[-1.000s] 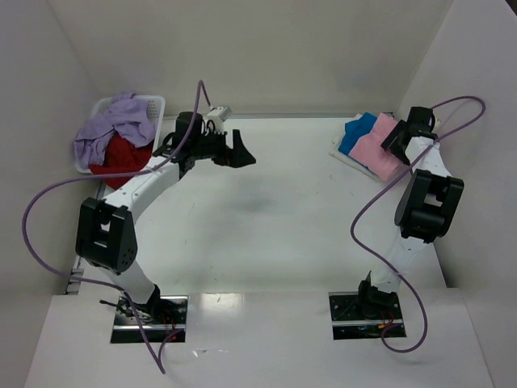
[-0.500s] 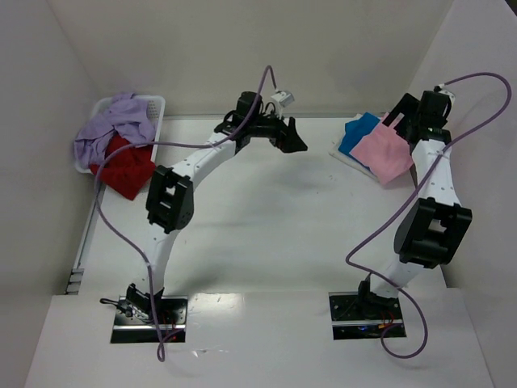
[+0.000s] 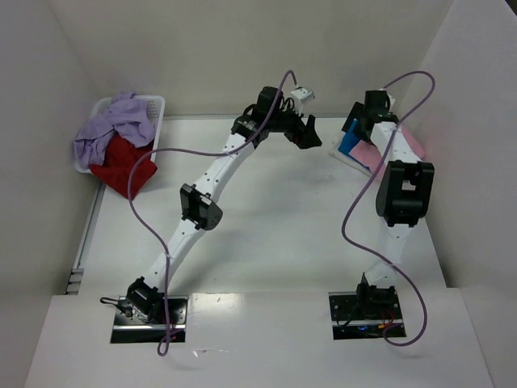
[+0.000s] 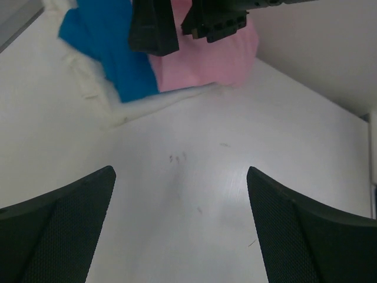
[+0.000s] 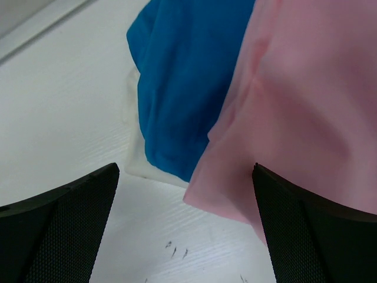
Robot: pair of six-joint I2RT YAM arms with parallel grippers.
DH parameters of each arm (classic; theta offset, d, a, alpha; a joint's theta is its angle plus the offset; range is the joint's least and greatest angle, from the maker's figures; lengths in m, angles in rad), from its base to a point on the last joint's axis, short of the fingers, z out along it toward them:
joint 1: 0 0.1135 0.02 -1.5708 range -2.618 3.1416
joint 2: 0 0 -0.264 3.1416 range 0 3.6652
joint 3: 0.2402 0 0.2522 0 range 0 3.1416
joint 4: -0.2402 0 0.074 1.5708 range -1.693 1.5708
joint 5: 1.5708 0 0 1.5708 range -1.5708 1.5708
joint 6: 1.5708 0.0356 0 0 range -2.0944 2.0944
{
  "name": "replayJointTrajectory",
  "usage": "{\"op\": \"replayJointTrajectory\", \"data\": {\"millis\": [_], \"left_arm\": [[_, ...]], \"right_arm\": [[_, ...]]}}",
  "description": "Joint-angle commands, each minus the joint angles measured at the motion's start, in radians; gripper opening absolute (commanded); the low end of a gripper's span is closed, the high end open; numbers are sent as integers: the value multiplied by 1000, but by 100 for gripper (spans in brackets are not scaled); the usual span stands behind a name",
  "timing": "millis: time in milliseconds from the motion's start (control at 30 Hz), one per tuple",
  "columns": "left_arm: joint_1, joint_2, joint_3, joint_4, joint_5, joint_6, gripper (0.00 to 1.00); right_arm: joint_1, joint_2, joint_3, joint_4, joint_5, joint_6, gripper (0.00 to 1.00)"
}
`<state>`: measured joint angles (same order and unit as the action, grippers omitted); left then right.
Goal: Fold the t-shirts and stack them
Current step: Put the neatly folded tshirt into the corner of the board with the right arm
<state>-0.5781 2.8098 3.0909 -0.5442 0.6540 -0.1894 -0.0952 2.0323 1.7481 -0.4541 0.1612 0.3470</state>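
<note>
The light pink cloth t-shirt [image 5: 294, 88] overlaps the bright blue cloth t-shirt [image 5: 182, 76] at the far right of the white counter [image 3: 266, 218]. The right end effector [image 5: 185, 200] hangs over them, released and empty. The left end effector [image 3: 309, 132], nearby, is spread wide too. The red cloth t-shirt [image 3: 121, 166] and the lavender cloth t-shirt [image 3: 113, 125] are heaped at the white perforated plastic basket [image 3: 153, 105], far left.

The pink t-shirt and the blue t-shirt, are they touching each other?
Touching. The right wrist view shows the pink t-shirt overlapping the blue t-shirt along its edge, with no gap between them.
</note>
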Motion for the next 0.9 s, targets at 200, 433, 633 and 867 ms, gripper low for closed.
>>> {"op": "replayJointTrajectory", "data": {"millis": [200, 433, 633, 867], "left_arm": [[29, -197, 46, -393, -353, 140, 100], [60, -344, 46, -517, -418, 131, 100], [60, -409, 46, -565, -468, 131, 100], [69, -489, -1, -574, -498, 131, 100]], "right_arm": [[58, 167, 228, -193, 285, 32, 100], [68, 134, 257, -207, 383, 29, 98], [68, 111, 268, -210, 394, 17, 98], [58, 230, 360, -270, 451, 7, 93]]}}
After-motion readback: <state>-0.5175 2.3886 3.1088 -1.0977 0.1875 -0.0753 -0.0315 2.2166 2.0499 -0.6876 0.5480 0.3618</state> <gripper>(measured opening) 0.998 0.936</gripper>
